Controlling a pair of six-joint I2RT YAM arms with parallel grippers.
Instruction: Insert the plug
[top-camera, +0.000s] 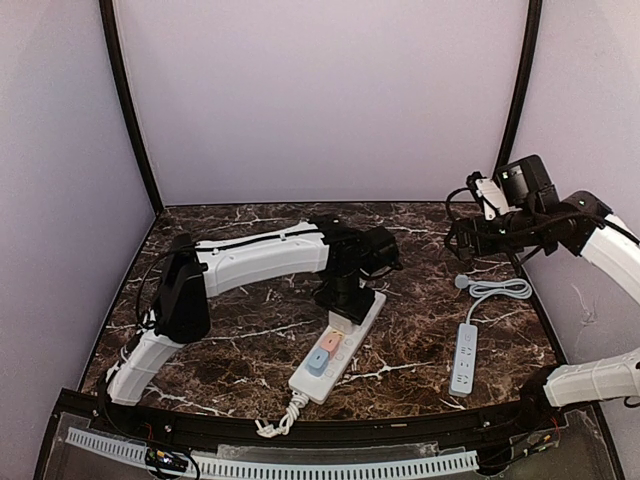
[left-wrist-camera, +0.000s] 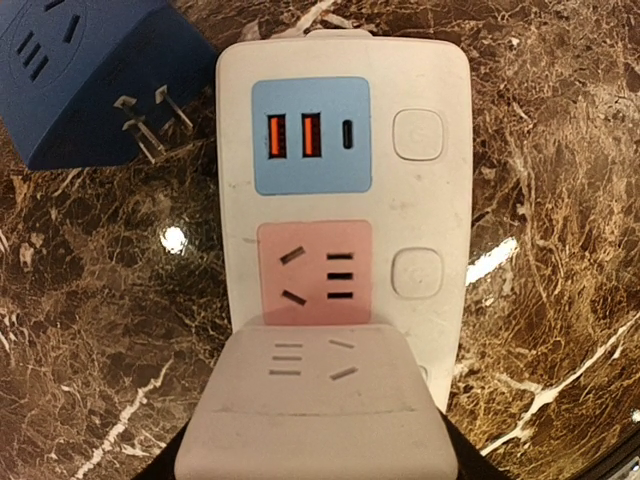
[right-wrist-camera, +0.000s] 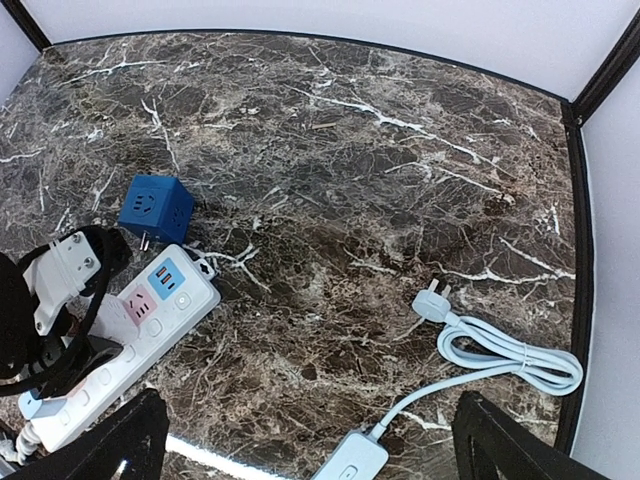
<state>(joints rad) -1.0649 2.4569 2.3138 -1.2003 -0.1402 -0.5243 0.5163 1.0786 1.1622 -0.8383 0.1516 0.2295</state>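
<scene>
Black left claw (top-camera: 345, 300) pinches a white hard-plastic cube plug (left-wrist-camera: 318, 405) over the long white power strip (left-wrist-camera: 440, 200), near the near edge of the marble tabletop (left-wrist-camera: 560, 150). Light, rigid, slick, I judge; its flat opposite sides are the hold. Empty, the right claw (right-wrist-camera: 315, 445) hangs spread.

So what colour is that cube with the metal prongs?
Dark blue. The cube shows best in the left wrist view.

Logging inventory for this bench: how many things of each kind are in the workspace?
Power strips: 2 (white strip, pale-blue strip)
Plug-in adapters: 4 (blue adapter, white adapter, light-blue adapter, pink adapter)
Total: 6
</scene>
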